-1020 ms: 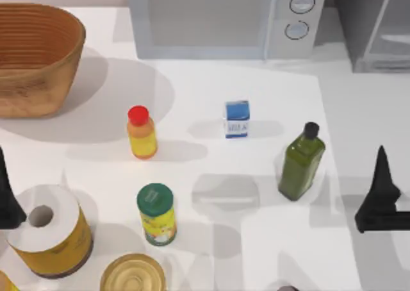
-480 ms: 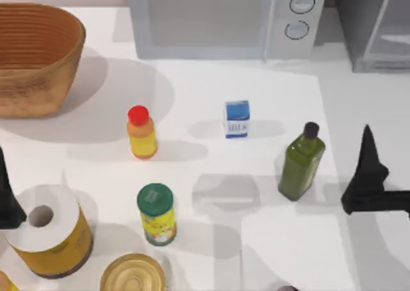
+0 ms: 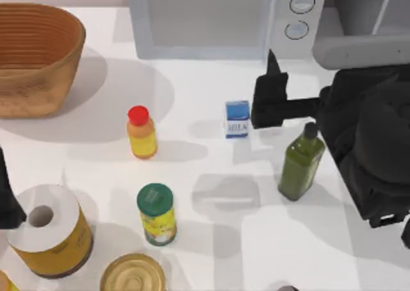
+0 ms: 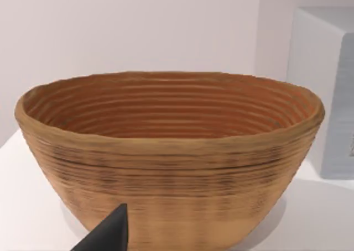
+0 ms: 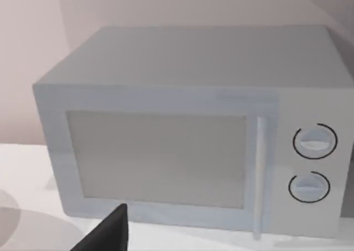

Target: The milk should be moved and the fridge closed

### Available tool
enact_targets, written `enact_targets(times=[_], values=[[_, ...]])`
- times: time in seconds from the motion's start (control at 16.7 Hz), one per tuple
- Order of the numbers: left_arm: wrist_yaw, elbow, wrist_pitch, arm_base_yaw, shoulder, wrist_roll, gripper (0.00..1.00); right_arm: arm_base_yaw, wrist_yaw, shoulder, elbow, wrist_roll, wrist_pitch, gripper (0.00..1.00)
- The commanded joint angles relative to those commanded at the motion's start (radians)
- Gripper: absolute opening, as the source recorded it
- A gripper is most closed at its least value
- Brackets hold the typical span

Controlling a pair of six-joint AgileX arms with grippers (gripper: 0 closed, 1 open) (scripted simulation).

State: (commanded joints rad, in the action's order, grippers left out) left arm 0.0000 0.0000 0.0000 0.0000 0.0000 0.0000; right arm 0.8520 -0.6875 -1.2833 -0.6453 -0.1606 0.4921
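The milk (image 3: 237, 118) stands upright on the white desk (image 3: 205, 79), in front of the microwave (image 3: 218, 18). The right hand (image 3: 270, 95) is just beside the milk, on its right side, not touching it. I cannot tell if this hand is open or closed. The green bottle (image 3: 300, 163) stands near. The fridge (image 3: 375, 12) is at the back right corner. The left hand (image 3: 8, 198) waits at the left edge; I cannot tell its grip either.

Fridge (image 3: 371, 9) partly hidden behind right arm, cut off at top-view edge. Basket (image 3: 38, 60) cropped at left edge. Left gripper (image 3: 8, 195) partly cropped; finger spacing unclear.
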Motion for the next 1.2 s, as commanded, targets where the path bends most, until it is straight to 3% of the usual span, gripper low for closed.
enact_targets(times=[0.54, 0.78, 1.2], values=[[0.000, 0.000, 0.000, 0.000, 0.000, 0.000, 1.00, -0.094, 0.173, -0.579, -0.493, -0.243, -0.419, 1.00], [0.000, 0.000, 0.000, 0.000, 0.000, 0.000, 1.00, -0.105, 0.197, -0.686, -0.539, -0.309, -0.522, 1.00], [0.000, 0.000, 0.000, 0.000, 0.000, 0.000, 1.00, -0.105, 0.197, -0.696, -0.549, -0.305, -0.523, 1.00]])
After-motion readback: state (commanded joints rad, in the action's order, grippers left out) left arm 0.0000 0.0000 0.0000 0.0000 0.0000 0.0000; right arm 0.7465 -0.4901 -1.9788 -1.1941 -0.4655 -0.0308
